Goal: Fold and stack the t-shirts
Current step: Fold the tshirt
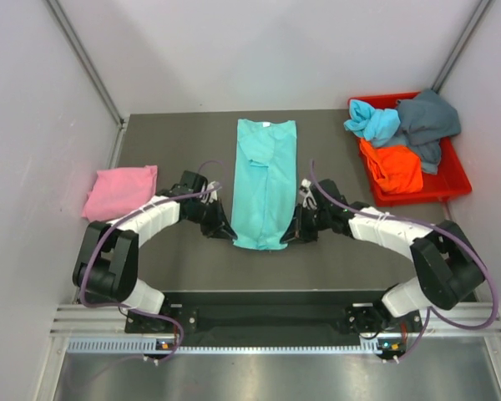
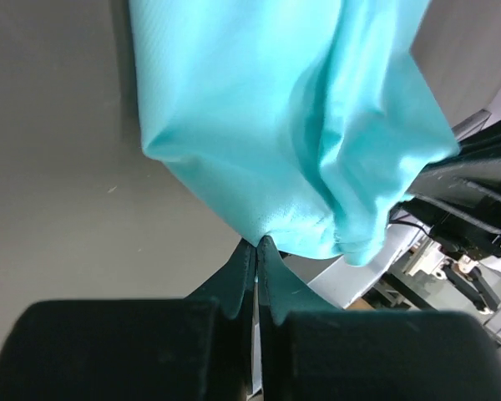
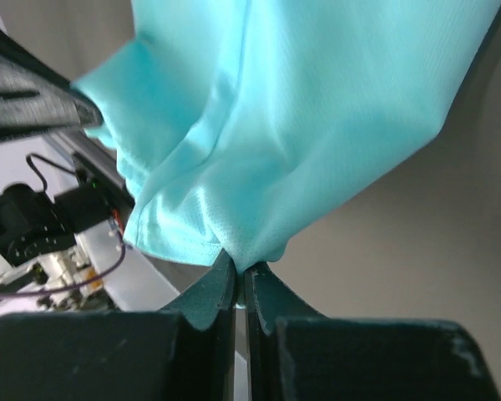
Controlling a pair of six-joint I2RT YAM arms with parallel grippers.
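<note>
A teal t-shirt (image 1: 265, 180) lies folded lengthwise into a long strip in the middle of the dark table, collar at the far end. My left gripper (image 1: 228, 233) is shut on its near left corner, the cloth (image 2: 292, 125) pinched between the fingertips (image 2: 257, 245). On the other side my right gripper (image 1: 290, 236) is shut on the near right corner, teal fabric (image 3: 301, 109) bunching out of its tips (image 3: 239, 266). A folded pink t-shirt (image 1: 121, 191) rests at the left edge. Light blue (image 1: 372, 121), orange (image 1: 392, 167) and dark grey-blue (image 1: 426, 121) t-shirts are piled in the bin.
The red plastic bin (image 1: 451, 185) stands at the right back corner of the table. White walls close in on the left, back and right. Purple cables loop over both arms.
</note>
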